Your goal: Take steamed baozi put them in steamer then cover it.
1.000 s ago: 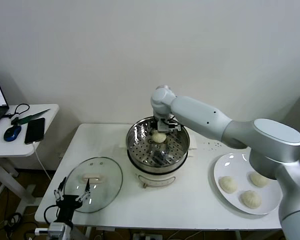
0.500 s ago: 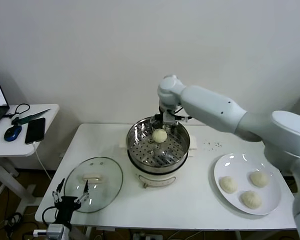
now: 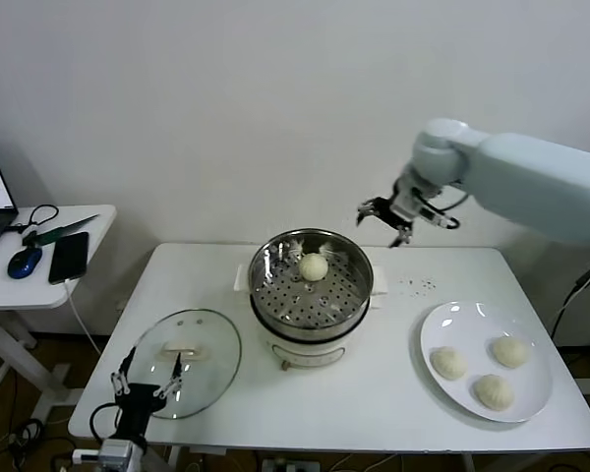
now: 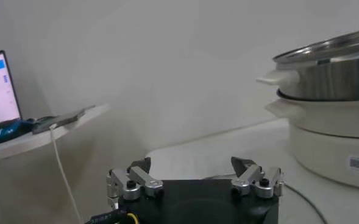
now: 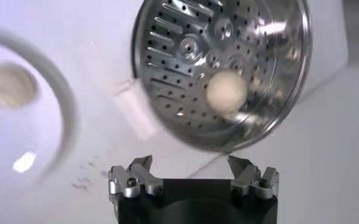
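The right gripper (image 3: 385, 218) had just let go of a bun (image 3: 314, 266) and pulled up and away from the steamer (image 3: 312, 285), so it hung in the air above the table (image 3: 393, 379), off to the right of the pot and toward the back wall, with its jaws spread wide and nothing between them. A second before, that gripper had been down inside the basket at the bun, and half a second before it had only begun to lift clear; now the bun lay alone on the perforated floor, toward the far side of the basket, as the right wrist view (image 5: 227, 90) also showed. That made one bun delivered, by my reading, with three buns (image 3: 481, 369) waiting on the white plate (image 3: 537, 403) at the right end of the table. The likely next move was a reach to the plate for another. The glass lid (image 3: 184, 361) lay flat on the table to the left of the steamer, unmoved across the frames. The left gripper (image 3: 146, 377) sat low at the near edge of the table by the lid, open wide and empty, barely shifted.
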Action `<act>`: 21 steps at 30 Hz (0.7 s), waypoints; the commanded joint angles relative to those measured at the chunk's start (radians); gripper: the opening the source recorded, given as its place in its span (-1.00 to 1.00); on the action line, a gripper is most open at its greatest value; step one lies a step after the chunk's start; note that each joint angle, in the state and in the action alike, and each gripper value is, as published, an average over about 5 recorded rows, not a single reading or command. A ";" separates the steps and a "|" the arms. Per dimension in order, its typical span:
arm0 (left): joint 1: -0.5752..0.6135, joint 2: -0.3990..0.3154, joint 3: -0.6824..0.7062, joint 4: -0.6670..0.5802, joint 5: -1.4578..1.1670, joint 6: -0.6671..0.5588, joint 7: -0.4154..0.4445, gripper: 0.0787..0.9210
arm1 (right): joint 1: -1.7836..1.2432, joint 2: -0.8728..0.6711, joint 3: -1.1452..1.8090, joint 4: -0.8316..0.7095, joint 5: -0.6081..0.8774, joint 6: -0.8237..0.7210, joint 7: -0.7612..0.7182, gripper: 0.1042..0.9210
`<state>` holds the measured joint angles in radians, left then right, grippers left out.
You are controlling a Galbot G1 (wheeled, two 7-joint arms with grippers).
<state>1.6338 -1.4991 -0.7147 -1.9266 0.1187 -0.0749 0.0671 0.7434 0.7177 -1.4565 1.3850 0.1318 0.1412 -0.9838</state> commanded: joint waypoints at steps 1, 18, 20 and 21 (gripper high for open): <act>0.002 0.003 0.009 -0.007 0.003 0.000 0.000 0.77 | 0.026 -0.290 -0.134 0.158 0.253 -0.331 0.026 0.76; 0.020 0.005 0.002 -0.002 0.004 -0.006 -0.001 0.77 | -0.710 -0.356 0.418 0.035 0.077 -0.389 -0.010 0.76; 0.023 0.005 -0.001 0.000 0.005 -0.007 -0.001 0.77 | -0.738 -0.333 0.445 0.012 0.063 -0.385 -0.010 0.76; 0.024 0.004 -0.003 0.001 0.005 -0.007 -0.001 0.77 | -0.744 -0.323 0.450 0.002 0.059 -0.384 -0.010 0.76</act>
<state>1.6576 -1.4950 -0.7180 -1.9266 0.1223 -0.0815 0.0659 0.2334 0.4176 -1.1807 1.4296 0.2219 -0.1906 -0.9916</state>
